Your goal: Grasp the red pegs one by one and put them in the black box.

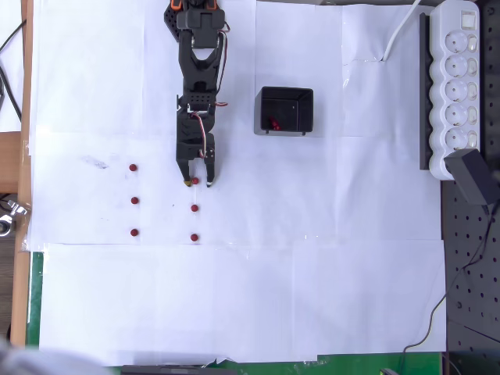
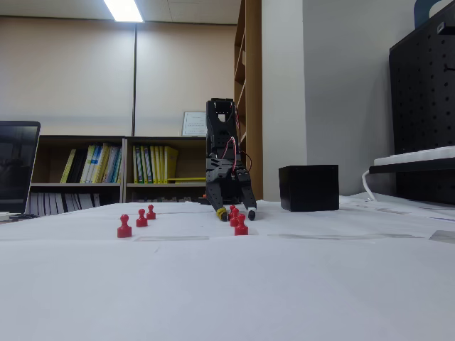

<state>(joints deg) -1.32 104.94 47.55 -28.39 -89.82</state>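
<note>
Though mostly bare, black box (image 1: 286, 110) holds red peg (image 1: 274, 123) — one.

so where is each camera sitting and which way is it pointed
Overhead view: above the table, looking straight down on the white paper; the arm reaches down the picture, gripper open around a red peg, black box to its right.
Fixed view: at tabletop height at the near edge, facing the arm head-on, bookshelves behind.
Shared: gripper, red pegs, black box.
</note>
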